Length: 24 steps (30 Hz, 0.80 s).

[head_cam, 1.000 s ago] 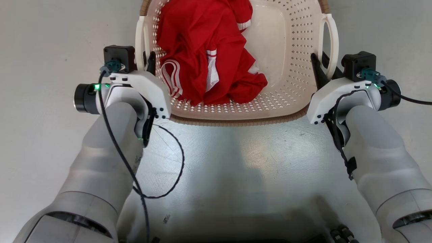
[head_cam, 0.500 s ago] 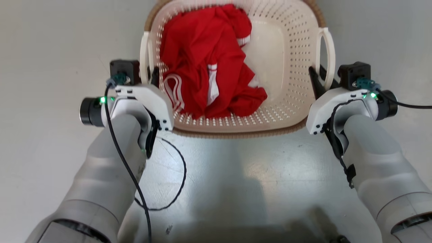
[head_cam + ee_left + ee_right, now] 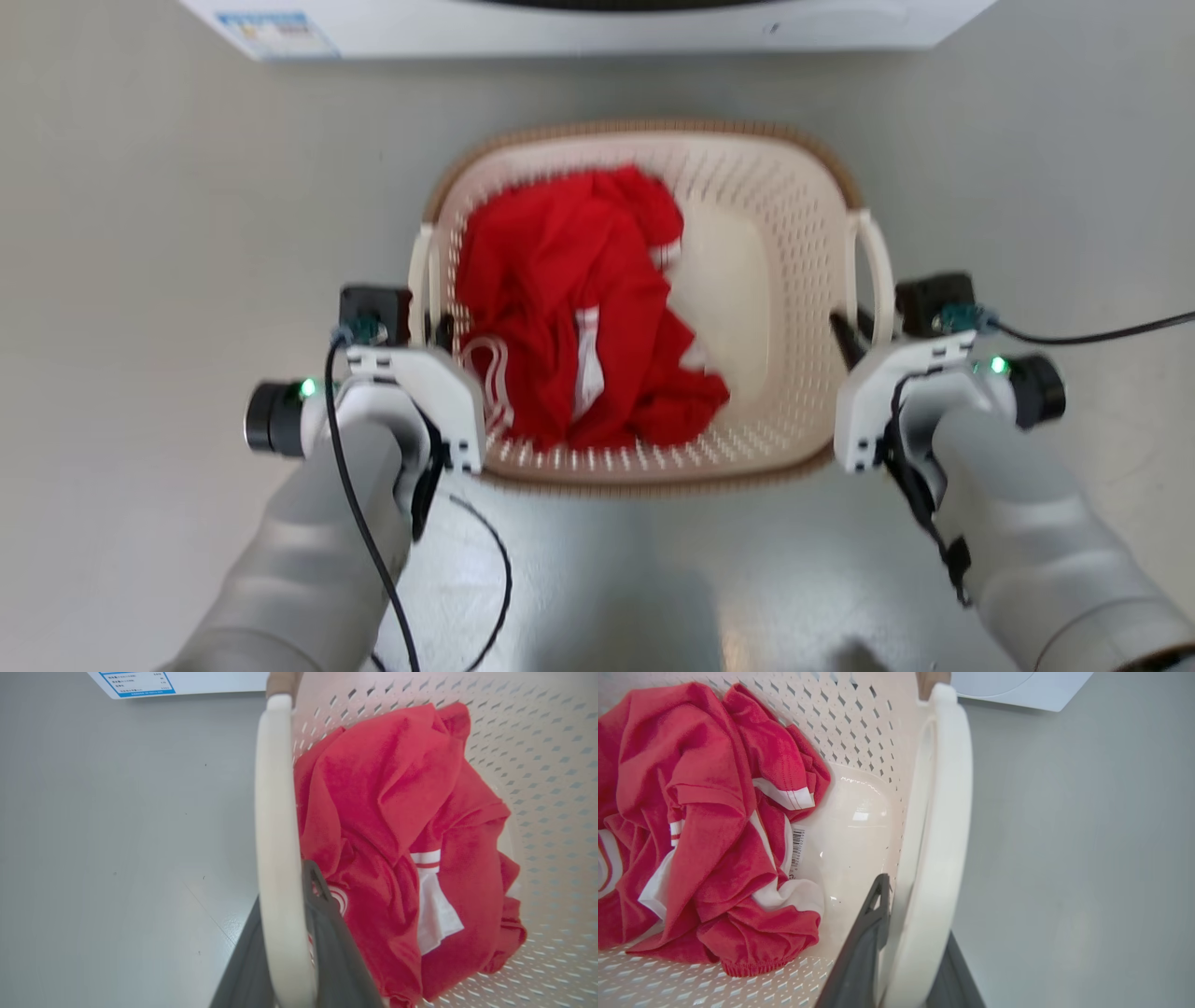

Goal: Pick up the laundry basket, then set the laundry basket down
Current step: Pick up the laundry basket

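Garment (image 3: 579, 308) in laundry basket (image 3: 794, 280), washing machine (image 3: 597, 23) behind

We see a pale grey floor (image 3: 140, 233); a white washing machine (image 3: 579, 28) stands on it beyond the laundry basket (image 3: 798, 280).

The laundry basket (image 3: 794, 280) I hold is cream plastic, smooth with a soft sheen, its walls punched with small holes; the bottom panel looks glossy. Its rim (image 3: 644, 126) is brown with a woven-looking texture. The loop handles (image 3: 275, 835) are smooth, satiny white plastic. The red garment (image 3: 560, 280) inside is soft matt cloth with white striped trim. The fingers (image 3: 329, 947) of my left gripper (image 3: 431, 329) and right gripper (image 3: 851, 329) look like dark matt plastic. My wrist housings (image 3: 439, 383) are glossy white, my forearms (image 3: 317, 541) matt grey. The floor (image 3: 140, 233) is smooth, pale grey, faintly reflective. The washing machine (image 3: 579, 28) is smooth white, with a paper-like label (image 3: 261, 21).
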Motion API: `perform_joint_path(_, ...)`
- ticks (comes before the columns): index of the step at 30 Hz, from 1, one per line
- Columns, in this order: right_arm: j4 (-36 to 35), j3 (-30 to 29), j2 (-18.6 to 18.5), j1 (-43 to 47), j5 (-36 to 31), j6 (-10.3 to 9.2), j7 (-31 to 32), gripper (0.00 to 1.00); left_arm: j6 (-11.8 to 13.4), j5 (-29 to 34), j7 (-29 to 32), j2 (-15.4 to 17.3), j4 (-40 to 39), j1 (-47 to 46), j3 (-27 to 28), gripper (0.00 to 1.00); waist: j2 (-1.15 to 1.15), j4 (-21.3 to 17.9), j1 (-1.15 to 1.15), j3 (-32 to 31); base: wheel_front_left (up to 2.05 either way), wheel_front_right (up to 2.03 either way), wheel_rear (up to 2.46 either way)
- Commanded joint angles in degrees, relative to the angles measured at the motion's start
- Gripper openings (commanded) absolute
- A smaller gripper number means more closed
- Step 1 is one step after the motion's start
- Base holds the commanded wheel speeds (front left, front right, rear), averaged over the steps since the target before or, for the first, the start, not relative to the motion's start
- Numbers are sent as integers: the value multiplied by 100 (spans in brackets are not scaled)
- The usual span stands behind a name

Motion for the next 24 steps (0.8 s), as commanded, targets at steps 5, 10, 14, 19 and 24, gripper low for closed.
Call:
perform_joint_path(5, -175, 538, 141, 651, 340, 43, 288, 0, -19, -206, -13, 89, -89, 407, -227, 0, 0, -173, 0, -740, 0, 0, 0)
perform_joint_path(10, -229, 874, 141, 1040, 636, 43, 481, 0, -21, -446, 35, 89, -60, 846, -471, 0, 0, -269, 0, -1326, 0, 0, 0)
perform_joint_path(14, -288, 1077, 141, 1307, 876, 43, 569, 0, -37, -570, 72, 89, -6, 1145, -659, 0, 0, -344, 0, -1765, 0, 0, 0)
perform_joint_path(19, -301, 1335, 141, 1659, 1134, 43, 688, 0, -77, -699, 173, 89, 59, 1496, -862, 0, 0, -387, 0, -2328, 0, 0, 0)
perform_joint_path(24, -283, 1559, 141, 1993, 1337, 43, 824, 0, -111, -765, 291, 89, 75, 1848, -1107, 0, 0, -414, 0, -2873, 0, 0, 0)
